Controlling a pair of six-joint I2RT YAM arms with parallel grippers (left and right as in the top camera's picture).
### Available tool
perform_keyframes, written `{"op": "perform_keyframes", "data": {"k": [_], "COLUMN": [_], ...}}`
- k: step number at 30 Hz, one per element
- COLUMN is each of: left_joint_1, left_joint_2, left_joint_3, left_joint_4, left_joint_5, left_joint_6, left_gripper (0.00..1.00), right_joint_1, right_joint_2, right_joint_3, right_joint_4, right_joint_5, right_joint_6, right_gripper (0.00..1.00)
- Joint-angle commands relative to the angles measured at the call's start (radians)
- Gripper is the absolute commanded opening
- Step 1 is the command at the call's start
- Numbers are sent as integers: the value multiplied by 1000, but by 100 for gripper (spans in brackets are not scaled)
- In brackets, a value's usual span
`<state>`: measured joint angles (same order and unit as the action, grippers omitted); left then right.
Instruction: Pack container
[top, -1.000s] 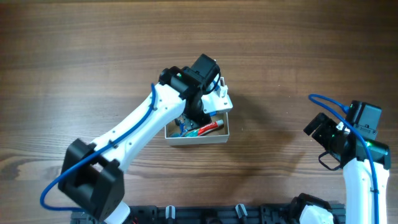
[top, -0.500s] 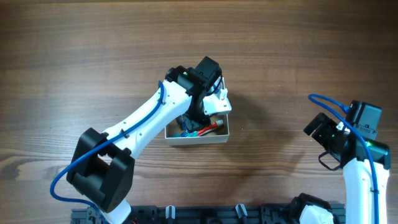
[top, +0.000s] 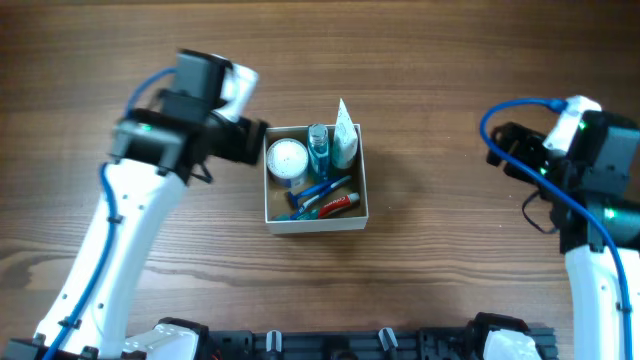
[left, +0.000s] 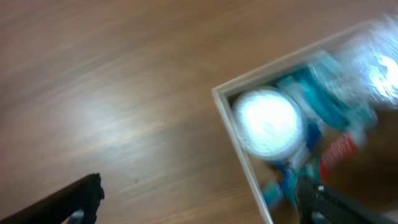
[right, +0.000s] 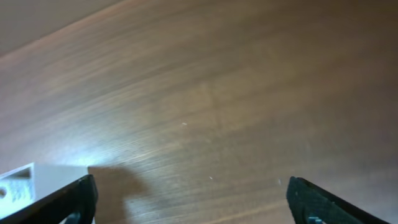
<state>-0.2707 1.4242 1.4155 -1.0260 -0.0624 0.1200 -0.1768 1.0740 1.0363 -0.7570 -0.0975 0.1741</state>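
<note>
The container (top: 316, 224) is a shallow square box with white walls, sitting mid-table. Inside it lie a round white jar (top: 287, 157), a teal bottle (top: 318, 145), a white tube (top: 344, 137), a red tube (top: 341, 203) and some blue items. My left gripper (top: 255, 142) hovers just left of the box, open and empty. The left wrist view is blurred; it shows the container wall (left: 237, 140) and the jar (left: 268, 121) above the open left gripper (left: 199, 202). My right gripper (top: 507, 146) is open over bare table far to the right.
The wooden table (top: 450, 60) surrounds the box on all sides. In the right wrist view the open right gripper (right: 193, 202) looks at bare wood, with a corner of the container (right: 18, 180) at the lower left edge.
My left gripper has opened, lifted out of the box and swung to its left side. The white tube now stands in the box. The right arm has shifted up and back.
</note>
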Motion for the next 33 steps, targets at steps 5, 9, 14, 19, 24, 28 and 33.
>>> {"op": "perform_keyframes", "data": {"k": [5, 9, 14, 19, 24, 28, 33], "left_joint_1": [286, 339, 309, 305, 305, 305, 305], "left_joint_2": [35, 33, -76, -475, -909, -940, -939], "left_joint_3": [2, 2, -39, -414, -700, -700, -700], "left_joint_4": [77, 74, 37, 143, 185, 173, 119], "left_joint_5": [181, 166, 154, 156, 155, 155, 155], "left_joint_6": [-336, -333, -254, -258, -364, -364, -364], "left_gripper": [100, 100, 100, 100, 100, 100, 100], "right_joint_1": [93, 93, 93, 93, 93, 93, 93], "right_joint_2": [258, 205, -39, -369, -534, -517, -502], "right_joint_3": [13, 13, -34, -225, -310, -310, -310], "right_joint_4": [166, 146, 41, -22, -101, -85, -93], "right_joint_5": [-9, -3, 82, 77, 82, 67, 68], "right_joint_6": [-185, -198, -143, -76, -13, -4, -3], "right_gripper": [100, 100, 100, 100, 100, 100, 100]}}
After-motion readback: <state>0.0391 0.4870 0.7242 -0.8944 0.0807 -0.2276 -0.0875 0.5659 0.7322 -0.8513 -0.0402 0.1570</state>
